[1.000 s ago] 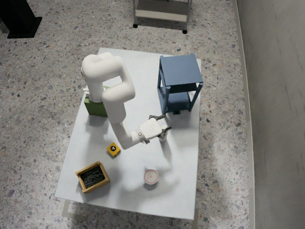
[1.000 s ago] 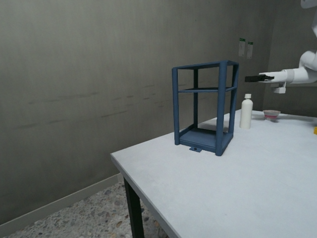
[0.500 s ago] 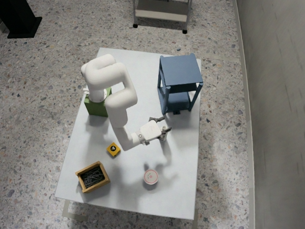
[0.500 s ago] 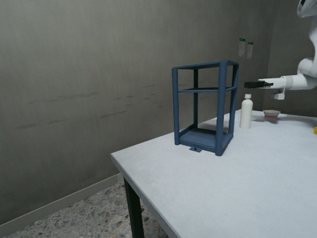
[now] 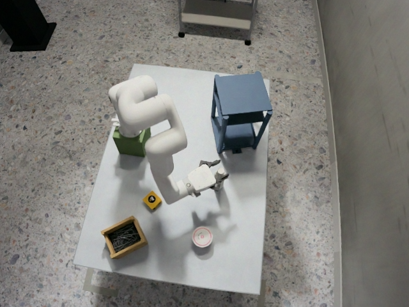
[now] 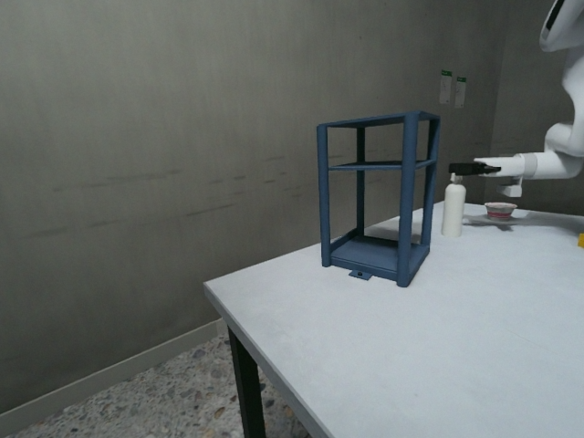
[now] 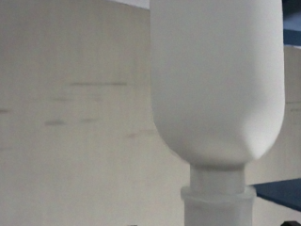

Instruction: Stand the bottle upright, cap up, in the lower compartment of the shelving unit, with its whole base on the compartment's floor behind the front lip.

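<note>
A white bottle (image 5: 216,184) (image 6: 453,210) (image 7: 216,80) stands upright, cap up, on the table (image 5: 198,264) (image 6: 424,353), in front of the blue shelving unit (image 5: 242,92) (image 6: 406,198). The unit's lower compartment floor (image 5: 236,135) (image 6: 372,249) has nothing on it. My gripper (image 5: 215,171) (image 6: 460,168) is open and horizontal, at the height of the bottle's cap, with a finger on either side of the top and not closed on it. In the wrist view the bottle fills the frame, close up.
A white bowl with a red ring (image 5: 202,236) (image 6: 500,209) stands nearer the table's front. A yellow cube (image 5: 152,199), a wooden box of nails (image 5: 124,236) and the green block (image 5: 130,143) under the arm's base lie to the left.
</note>
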Motion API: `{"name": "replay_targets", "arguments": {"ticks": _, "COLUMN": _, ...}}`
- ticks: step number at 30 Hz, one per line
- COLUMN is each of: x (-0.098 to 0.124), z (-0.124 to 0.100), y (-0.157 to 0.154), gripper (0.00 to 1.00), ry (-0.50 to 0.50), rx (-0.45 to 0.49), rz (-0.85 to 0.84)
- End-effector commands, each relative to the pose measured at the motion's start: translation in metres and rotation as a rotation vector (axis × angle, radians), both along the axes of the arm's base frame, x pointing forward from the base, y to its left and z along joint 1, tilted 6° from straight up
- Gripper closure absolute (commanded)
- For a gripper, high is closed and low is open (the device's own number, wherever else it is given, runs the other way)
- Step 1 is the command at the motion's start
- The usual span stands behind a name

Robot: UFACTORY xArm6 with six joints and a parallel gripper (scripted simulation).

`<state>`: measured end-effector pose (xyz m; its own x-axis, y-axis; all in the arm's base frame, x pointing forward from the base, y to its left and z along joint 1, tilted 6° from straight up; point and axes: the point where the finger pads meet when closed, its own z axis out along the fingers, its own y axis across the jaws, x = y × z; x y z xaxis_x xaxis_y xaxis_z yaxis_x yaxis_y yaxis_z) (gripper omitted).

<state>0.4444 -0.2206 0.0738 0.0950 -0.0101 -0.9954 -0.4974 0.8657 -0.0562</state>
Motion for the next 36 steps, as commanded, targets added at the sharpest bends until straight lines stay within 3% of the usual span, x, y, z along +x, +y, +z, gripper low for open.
{"name": "replay_targets", "arguments": {"ticks": 1, "x": 0.003, "z": -0.016, "y": -0.001, "gripper": 0.21, "ry": -0.003, "rx": -0.002, "rz": 0.001}}
{"name": "replay_targets", "arguments": {"ticks": 36, "x": 0.010, "z": -0.092, "y": -0.001, "gripper": 0.21, "ry": -0.003, "rx": -0.002, "rz": 0.001}}
